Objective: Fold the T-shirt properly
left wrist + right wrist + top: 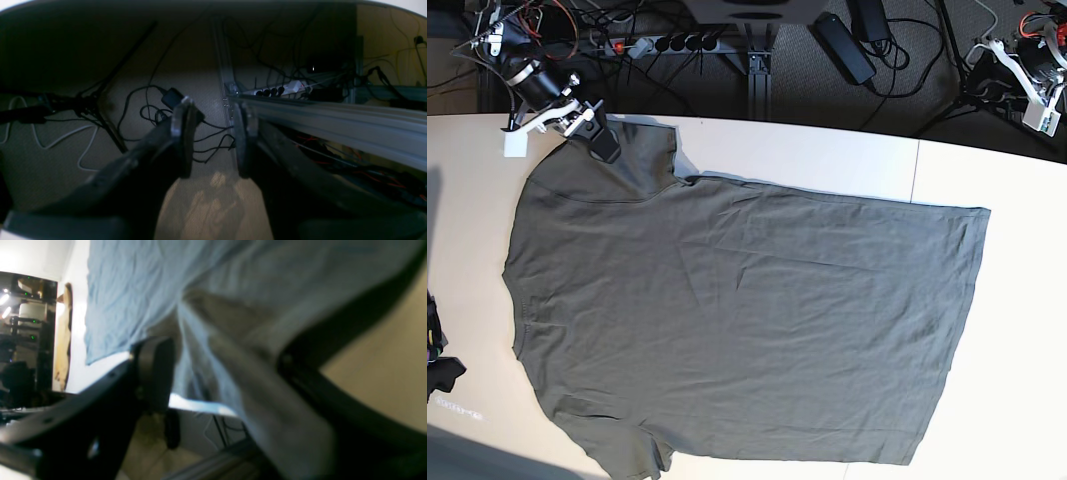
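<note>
The T-shirt [747, 320], soft dark grey-olive cotton with faint creases, lies spread flat on my pale table [1017, 330], collar end left. My right gripper [592, 130] sits at the far-left sleeve, its black fingers closing around a bunched fold. My left gripper [211, 140] hangs off the far-right edge, 2 rounded pads narrowly parted, holding nothing.

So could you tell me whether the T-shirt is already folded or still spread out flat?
Spread out. In the base view the T-shirt lies open on the table, both sleeves showing; the right gripper is closing on one sleeve.
</note>
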Controlling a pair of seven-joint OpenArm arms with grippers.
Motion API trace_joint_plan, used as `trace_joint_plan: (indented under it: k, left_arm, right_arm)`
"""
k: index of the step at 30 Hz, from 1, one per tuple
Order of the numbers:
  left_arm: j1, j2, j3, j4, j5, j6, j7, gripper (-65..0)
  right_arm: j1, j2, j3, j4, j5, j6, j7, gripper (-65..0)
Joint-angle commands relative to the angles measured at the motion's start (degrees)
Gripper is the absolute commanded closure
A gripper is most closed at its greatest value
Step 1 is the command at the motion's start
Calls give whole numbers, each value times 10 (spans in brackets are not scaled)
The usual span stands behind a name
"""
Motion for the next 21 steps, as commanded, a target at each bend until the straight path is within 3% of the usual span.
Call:
trace_joint_plan:
  k: [1, 3, 7, 14, 16, 21]
  left_arm:
    - [2, -10, -12, 12, -14, -6, -11, -230]
    - [-3, -10, -27, 16, -24, -6, -7, -230]
    - [-15, -18, -60, 17, -52, -6, -3, -230]
    - [-74, -50, -66, 17, -37, -5, -17, -230]
    - [-100, -57, -63, 14, -18, 20, -31, -230]
    - [-184, -74, -19, -43, 21, 43, -59, -230]
  right_arm:
    - [3, 3, 3, 4, -12, 52, -2, -388]
    - [16, 3, 4, 4, -24, 52, 0, -287]
    - [32, 3, 4, 4, -73, 52, 21, -14]
    - [48, 3, 15, 4, -117, 52, 28, 0]
    - [48, 3, 16, 4, -117, 52, 28, 0]
    - [48, 3, 16, 4, -128, 52, 28, 0]
